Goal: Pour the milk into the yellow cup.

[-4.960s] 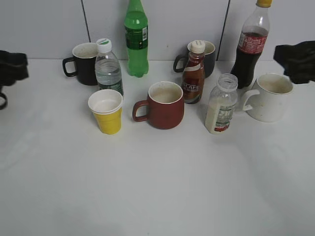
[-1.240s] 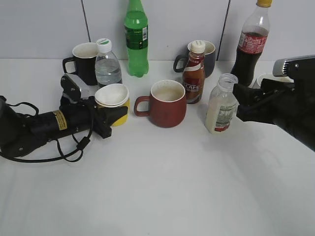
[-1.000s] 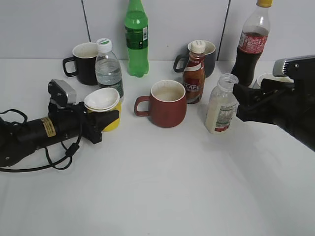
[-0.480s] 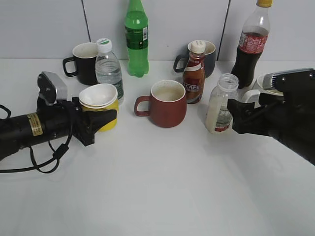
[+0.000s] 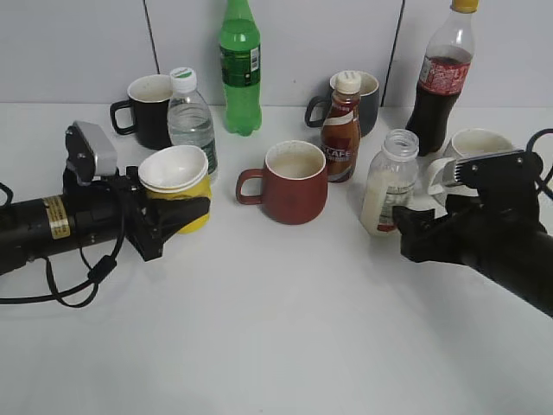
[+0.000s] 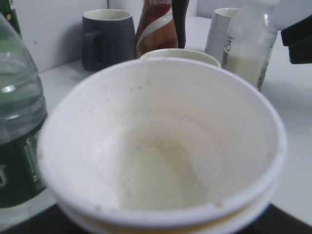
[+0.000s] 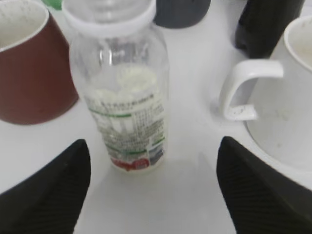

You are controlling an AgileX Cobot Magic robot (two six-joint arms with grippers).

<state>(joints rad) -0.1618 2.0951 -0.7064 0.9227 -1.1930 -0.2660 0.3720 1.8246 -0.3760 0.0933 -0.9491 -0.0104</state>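
Left gripper lying low along the white table, fingers closed on the yellow cup, cup tilted with white mouth turned up and toward the camera; cup sits left of centre, just in front of the capped water bottle and well left of the reddish-brown mug. Wrist view fills with cup's white, empty-looking inside. Milk bottle upright, capless, on the table right of centre, beside the brown coffee bottle and just left of the white mug; white liquid roughly to mid-height. Right gripper low on the table in front of the milk bottle, fingers spread wide to either side of it, not touching the bottle. Green bottle, black mug, dark mug and cola bottle ranged along the back wall
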